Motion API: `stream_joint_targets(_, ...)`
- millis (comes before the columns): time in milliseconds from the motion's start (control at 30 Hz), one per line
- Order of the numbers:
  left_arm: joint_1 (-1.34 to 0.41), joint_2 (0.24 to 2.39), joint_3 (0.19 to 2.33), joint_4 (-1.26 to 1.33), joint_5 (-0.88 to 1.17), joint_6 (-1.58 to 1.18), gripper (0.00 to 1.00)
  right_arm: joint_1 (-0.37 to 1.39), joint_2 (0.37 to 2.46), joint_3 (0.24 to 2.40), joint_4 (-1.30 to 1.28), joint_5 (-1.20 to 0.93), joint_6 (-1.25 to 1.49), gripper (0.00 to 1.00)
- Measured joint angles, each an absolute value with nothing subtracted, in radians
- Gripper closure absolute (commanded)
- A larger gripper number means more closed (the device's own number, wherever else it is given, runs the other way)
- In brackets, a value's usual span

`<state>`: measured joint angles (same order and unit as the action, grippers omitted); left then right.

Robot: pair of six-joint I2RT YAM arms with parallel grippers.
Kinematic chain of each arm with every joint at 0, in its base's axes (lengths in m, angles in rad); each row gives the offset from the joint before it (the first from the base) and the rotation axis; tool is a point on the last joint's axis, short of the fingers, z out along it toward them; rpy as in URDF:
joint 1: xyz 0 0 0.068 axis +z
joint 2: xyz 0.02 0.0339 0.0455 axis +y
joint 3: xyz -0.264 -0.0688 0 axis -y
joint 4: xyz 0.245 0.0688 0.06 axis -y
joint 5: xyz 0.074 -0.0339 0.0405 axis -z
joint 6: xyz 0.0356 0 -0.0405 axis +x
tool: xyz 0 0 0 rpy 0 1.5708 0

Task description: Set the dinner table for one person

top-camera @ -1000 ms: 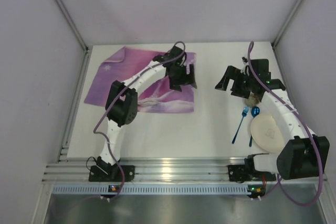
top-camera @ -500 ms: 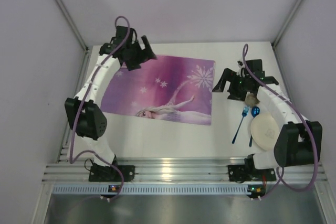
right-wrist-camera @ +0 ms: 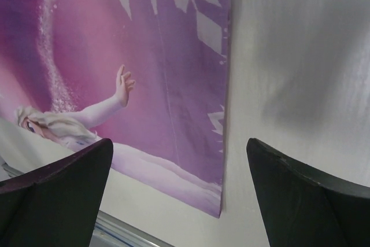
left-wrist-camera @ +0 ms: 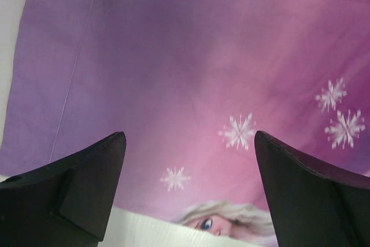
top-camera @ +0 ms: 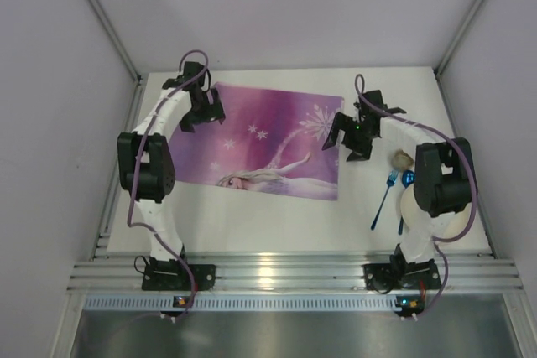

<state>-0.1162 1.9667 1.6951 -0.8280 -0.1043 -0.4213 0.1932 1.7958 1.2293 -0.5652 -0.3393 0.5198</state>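
The purple-pink printed placemat (top-camera: 264, 140) lies flat and unfolded on the white dinner table (top-camera: 277, 224). My left gripper (top-camera: 199, 115) is open and empty above the mat's left end; the mat fills the left wrist view (left-wrist-camera: 191, 73). My right gripper (top-camera: 348, 136) is open and empty over the mat's right edge, seen in the right wrist view (right-wrist-camera: 173, 73). A blue fork (top-camera: 385, 197), a blue spoon (top-camera: 408, 179) and a cream plate (top-camera: 430, 212) lie at the right, partly under the right arm.
A small beige object (top-camera: 403, 158) lies beside the spoon's bowl. The silver aluminium rail (top-camera: 277, 272) runs along the near edge. Grey walls close in the table on the left, right and back.
The mat went from crumpled under the left gripper to spread flat. The left arm swung back left and now hovers over the mat's left end. The right gripper moved left to the mat's right edge.
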Motion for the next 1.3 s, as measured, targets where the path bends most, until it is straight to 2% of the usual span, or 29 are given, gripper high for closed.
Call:
stream_joint_targets(367, -0.114, 2.358, 2.114, -0.757, -0.156, -0.367, 0.04, 0.227, 1.876, 1.327, -0.57, -0.302, 0.543, 0.0)
stream_joint_targets(767, -0.113, 2.448, 2.138, -0.603, -0.03, -0.432, 0.04, 0.266, 1.886, 1.422, -0.514, -0.296, 0.559, 0.0)
stream_joint_targets(1033, -0.109, 2.46, 2.14, -0.541, -0.023, -0.471, 0.04, 0.337, 1.948, 1.386, -0.314, -0.411, 0.631, 0.0)
stream_joint_targets(1300, -0.094, 2.464, 2.131, -0.475, -0.019, -0.542, 0.03, 0.336, 2.01, 1.341, -0.254, -0.451, 0.647, 0.0)
